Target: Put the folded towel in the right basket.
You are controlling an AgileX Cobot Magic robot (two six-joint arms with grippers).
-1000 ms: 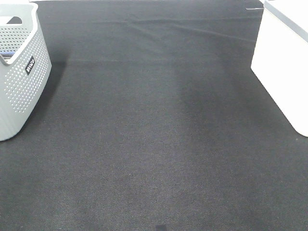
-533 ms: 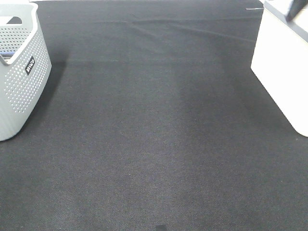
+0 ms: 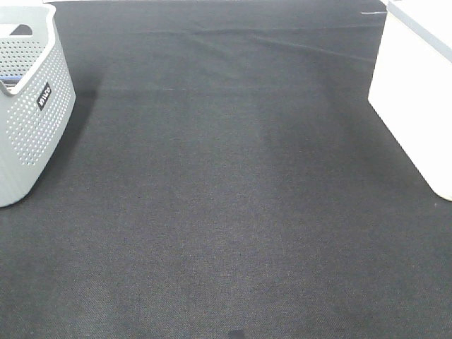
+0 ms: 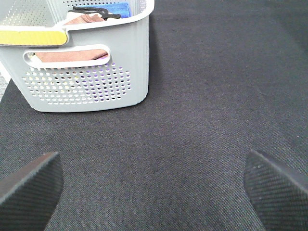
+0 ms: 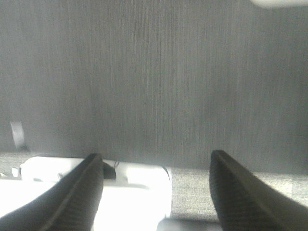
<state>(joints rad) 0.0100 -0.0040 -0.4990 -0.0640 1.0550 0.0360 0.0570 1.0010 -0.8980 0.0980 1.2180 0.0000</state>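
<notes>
a grey perforated plastic basket (image 3: 32, 106) stands at the left edge of the dark woven cloth tabletop (image 3: 226, 212), a white smooth-sided basket (image 3: 417, 99) at the right. the left gripper (image 4: 154, 187) and right gripper (image 5: 156, 192) both hang with jaws spread, empty. the folded towel cannot be made out for certain.

A dark fabric-covered table (image 3: 233, 212) carries a perforated grey basket (image 3: 32, 113) at left and, apparently, a white bin (image 3: 417, 92) at right.
</notes>
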